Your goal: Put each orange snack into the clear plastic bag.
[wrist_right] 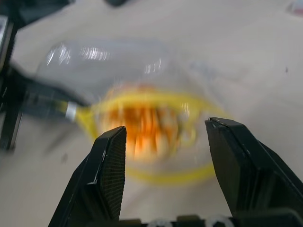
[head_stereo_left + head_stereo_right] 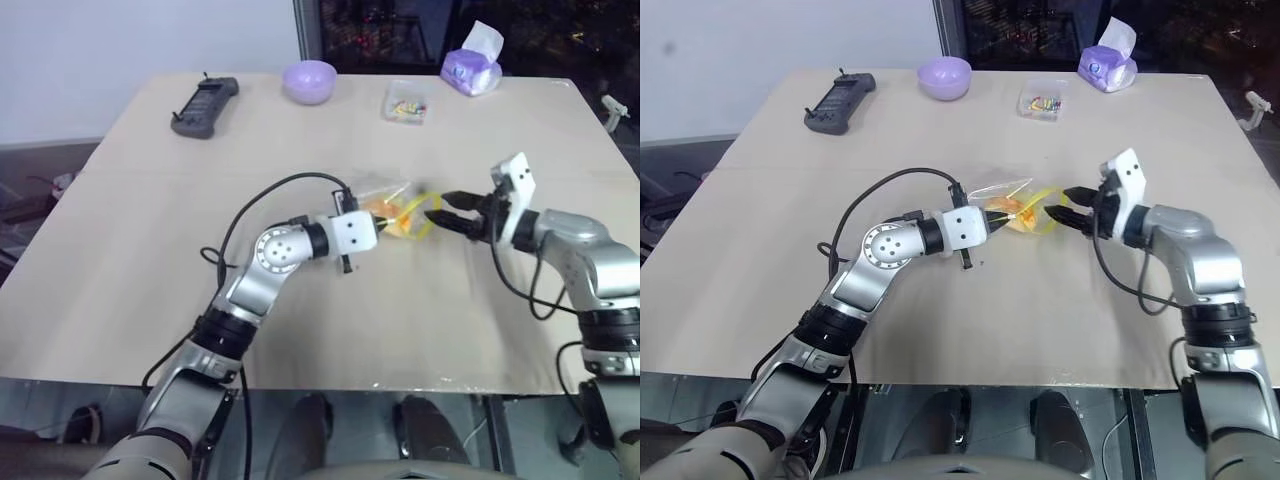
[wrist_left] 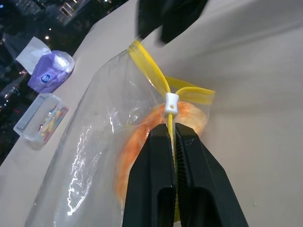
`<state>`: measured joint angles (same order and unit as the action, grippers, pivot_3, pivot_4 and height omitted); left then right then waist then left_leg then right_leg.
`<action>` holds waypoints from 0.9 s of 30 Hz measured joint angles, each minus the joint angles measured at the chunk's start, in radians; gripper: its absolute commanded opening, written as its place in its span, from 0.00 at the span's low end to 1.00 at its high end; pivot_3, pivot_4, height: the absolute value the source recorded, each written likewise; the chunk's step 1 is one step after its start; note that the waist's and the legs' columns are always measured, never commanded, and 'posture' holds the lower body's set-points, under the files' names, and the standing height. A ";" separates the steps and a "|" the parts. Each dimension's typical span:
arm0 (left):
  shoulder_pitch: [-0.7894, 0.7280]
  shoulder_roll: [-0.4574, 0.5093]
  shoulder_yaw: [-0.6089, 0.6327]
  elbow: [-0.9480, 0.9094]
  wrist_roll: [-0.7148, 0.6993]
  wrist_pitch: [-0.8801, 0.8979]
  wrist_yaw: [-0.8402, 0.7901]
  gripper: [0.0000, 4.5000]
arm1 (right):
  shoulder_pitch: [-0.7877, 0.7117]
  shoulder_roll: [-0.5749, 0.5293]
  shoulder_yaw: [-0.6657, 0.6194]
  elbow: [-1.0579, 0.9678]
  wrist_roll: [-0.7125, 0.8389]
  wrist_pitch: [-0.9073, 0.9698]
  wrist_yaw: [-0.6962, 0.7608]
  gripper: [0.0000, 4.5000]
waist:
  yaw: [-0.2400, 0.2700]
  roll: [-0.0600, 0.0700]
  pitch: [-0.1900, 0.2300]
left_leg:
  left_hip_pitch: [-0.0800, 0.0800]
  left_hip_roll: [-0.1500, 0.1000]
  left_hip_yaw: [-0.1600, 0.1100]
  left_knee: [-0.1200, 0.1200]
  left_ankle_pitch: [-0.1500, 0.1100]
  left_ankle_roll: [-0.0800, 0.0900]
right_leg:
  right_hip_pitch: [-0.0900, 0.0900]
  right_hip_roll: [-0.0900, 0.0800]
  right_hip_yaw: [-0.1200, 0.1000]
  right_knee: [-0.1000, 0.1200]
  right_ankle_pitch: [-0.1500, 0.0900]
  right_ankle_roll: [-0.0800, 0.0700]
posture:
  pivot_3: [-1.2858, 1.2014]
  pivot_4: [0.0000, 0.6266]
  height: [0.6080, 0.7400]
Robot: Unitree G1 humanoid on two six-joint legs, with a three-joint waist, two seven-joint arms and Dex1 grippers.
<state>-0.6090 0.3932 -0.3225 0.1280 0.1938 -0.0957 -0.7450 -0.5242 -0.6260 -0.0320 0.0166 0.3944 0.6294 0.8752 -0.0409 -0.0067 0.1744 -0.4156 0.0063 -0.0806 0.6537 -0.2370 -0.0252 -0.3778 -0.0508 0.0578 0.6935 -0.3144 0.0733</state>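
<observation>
The clear plastic bag (image 2: 380,188) lies mid-table with its yellow zip strip (image 3: 150,61) held up. An orange snack (image 3: 135,146) sits inside it, seen through the film and through the bag's mouth (image 1: 142,127). My left gripper (image 3: 171,131) is shut on the zip strip just below the white slider, holding that edge of the mouth. My right gripper (image 2: 436,212) is open, level with the bag's mouth and just outside it on the right, with nothing between its fingers (image 1: 111,170).
Along the table's far edge stand a black handheld controller (image 2: 205,105), a lilac bowl (image 2: 308,80), a small rigid clear box with colourful bits (image 2: 407,103) and a purple tissue pack (image 2: 472,65). Bare tabletop (image 2: 150,240) surrounds the bag.
</observation>
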 measured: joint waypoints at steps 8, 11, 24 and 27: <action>0.000 -0.001 0.000 0.001 -0.001 0.003 0.000 0.00 | -0.048 -0.053 0.180 0.248 -0.389 -0.372 -0.175 0.64 | -0.007 0.000 0.000 | 0.001 0.001 0.001 0.000 0.000 0.000 | 0.000 0.001 0.001 0.000 0.000 0.000 | 0.52 0.24 1.00; 0.000 0.000 0.000 0.001 -0.001 0.004 0.000 0.00 | -0.072 0.001 0.222 0.324 -0.462 -0.490 -0.215 0.64 | -0.003 0.000 0.000 | 0.001 0.000 0.002 0.000 0.000 0.000 | 0.000 0.000 0.002 0.000 0.000 0.000 | 0.52 0.24 1.00; 0.002 0.005 0.002 -0.002 -0.001 0.032 0.006 0.00 | -0.194 0.120 0.244 0.582 -0.574 -0.747 -0.333 0.64 | -0.002 0.000 0.000 | 0.001 0.000 0.001 0.000 0.002 -0.004 | 0.000 0.000 0.001 0.000 0.000 0.000 | 0.52 0.24 1.00; 0.005 0.006 0.004 -0.007 -0.001 0.040 0.010 0.00 | -0.208 0.127 0.243 0.610 -0.578 -0.790 -0.336 0.64 | -0.003 0.000 0.000 | 0.001 0.000 0.001 0.000 0.002 -0.004 | 0.000 0.000 0.001 0.000 0.000 0.000 | 0.52 0.24 1.00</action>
<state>-0.6040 0.3992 -0.3184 0.1213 0.1931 -0.0556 -0.7353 -0.7319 -0.4994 0.2114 0.6266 -0.1831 -0.1605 0.5395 -0.0437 -0.0068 0.1745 -0.4149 0.0066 -0.0793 0.6538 -0.2346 -0.0293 -0.3780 -0.0508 0.0592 0.6934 -0.3144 0.0733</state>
